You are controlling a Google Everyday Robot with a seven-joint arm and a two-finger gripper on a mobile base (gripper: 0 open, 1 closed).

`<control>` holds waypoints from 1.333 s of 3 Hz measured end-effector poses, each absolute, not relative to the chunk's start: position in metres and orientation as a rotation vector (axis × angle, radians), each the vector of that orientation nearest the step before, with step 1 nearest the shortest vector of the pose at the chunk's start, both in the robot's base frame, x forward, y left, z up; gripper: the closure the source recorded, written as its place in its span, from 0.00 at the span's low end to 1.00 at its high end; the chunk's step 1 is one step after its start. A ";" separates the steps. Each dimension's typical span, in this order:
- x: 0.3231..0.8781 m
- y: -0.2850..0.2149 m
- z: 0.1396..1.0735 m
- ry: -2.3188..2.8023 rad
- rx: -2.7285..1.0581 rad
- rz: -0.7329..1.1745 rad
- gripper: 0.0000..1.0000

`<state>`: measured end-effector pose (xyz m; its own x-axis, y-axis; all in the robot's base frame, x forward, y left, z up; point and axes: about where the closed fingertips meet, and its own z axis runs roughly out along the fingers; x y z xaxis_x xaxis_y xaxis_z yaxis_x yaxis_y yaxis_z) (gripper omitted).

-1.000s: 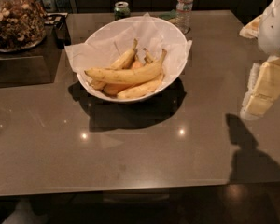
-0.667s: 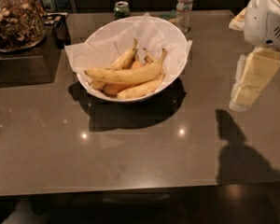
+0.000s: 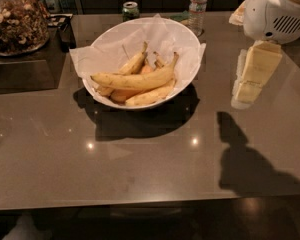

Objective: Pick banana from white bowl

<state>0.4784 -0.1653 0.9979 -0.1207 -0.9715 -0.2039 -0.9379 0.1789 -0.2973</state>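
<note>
Yellow banana point(image 3: 135, 80) lies topmost in white bowl point(image 3: 190, 39); light, soft, so we would pinch mid-body gently. Gripper point(image 3: 246, 95) hangs right of it; it is open and empty.

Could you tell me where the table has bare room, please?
The wide front strip of the dark table, before the large white paper-lined bowl, is bare. Crowded behind: glass nut jar, green can, clear plastic bottle. The cream end effector hangs right of the bowl.
</note>
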 end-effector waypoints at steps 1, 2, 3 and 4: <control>0.490 -0.149 1.000 2.056 -1.766 -0.032 0.00; 0.513 -0.116 1.001 1.968 -1.724 0.145 0.00; 0.529 -0.081 0.997 1.884 -1.746 0.298 0.00; 0.530 -0.079 0.996 1.880 -1.743 0.311 0.00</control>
